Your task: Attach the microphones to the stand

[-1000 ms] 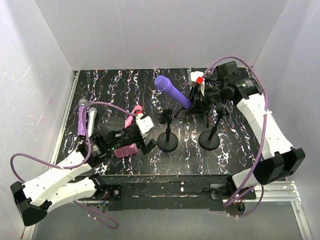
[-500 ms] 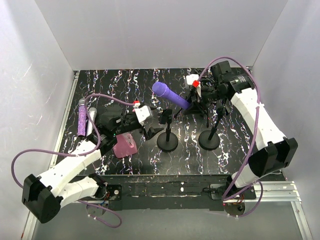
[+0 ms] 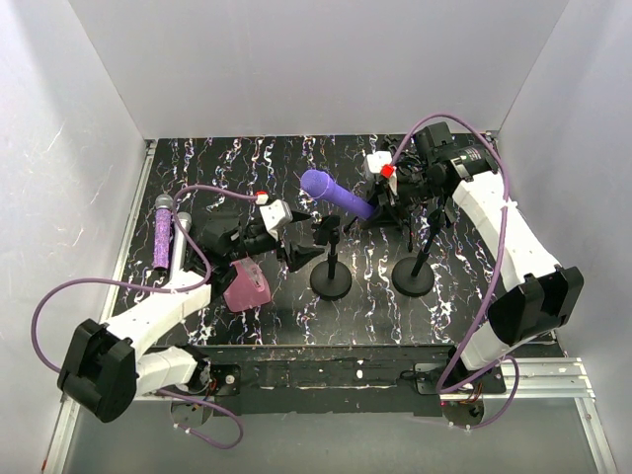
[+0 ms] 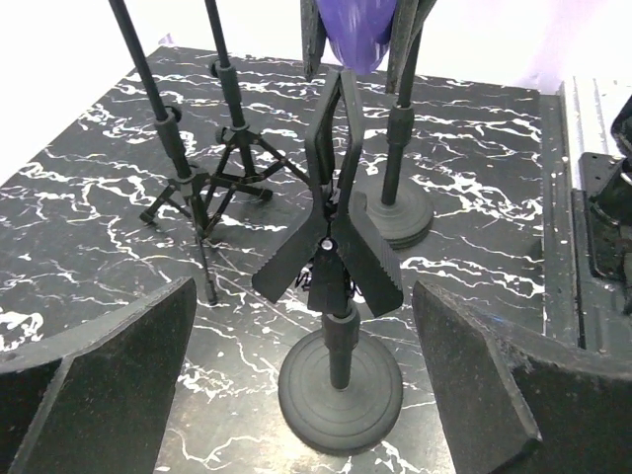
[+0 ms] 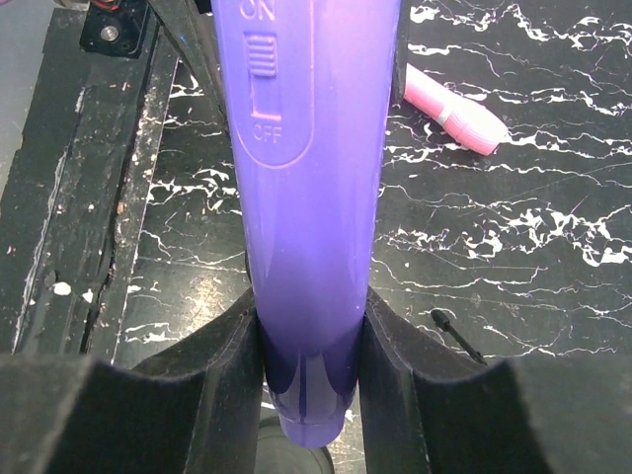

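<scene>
My right gripper (image 5: 308, 385) is shut on the lower end of the plain purple microphone (image 5: 306, 178), which shows an ON/OFF switch. In the top view that microphone (image 3: 334, 192) hangs tilted above the stand (image 3: 331, 259) with the spring clip, head to the left. My left gripper (image 4: 304, 296) is open, its fingers (image 4: 109, 375) on either side of this clip stand (image 4: 336, 257) and apart from it. A glittery purple microphone (image 3: 161, 237) and a silver-grey microphone (image 3: 183, 235) lie side by side at the left. A pink microphone (image 5: 454, 111) lies on the table.
A second round-base stand (image 3: 413, 272) is right of the clip stand. A black tripod stand (image 4: 212, 188) is behind them. A pink wedge-shaped block (image 3: 247, 286) lies by my left arm. White walls enclose the black marbled table (image 3: 237, 168).
My left gripper has swung right and forward up to the clip stand. My right gripper has carried the purple microphone slightly left, toward the clip.
</scene>
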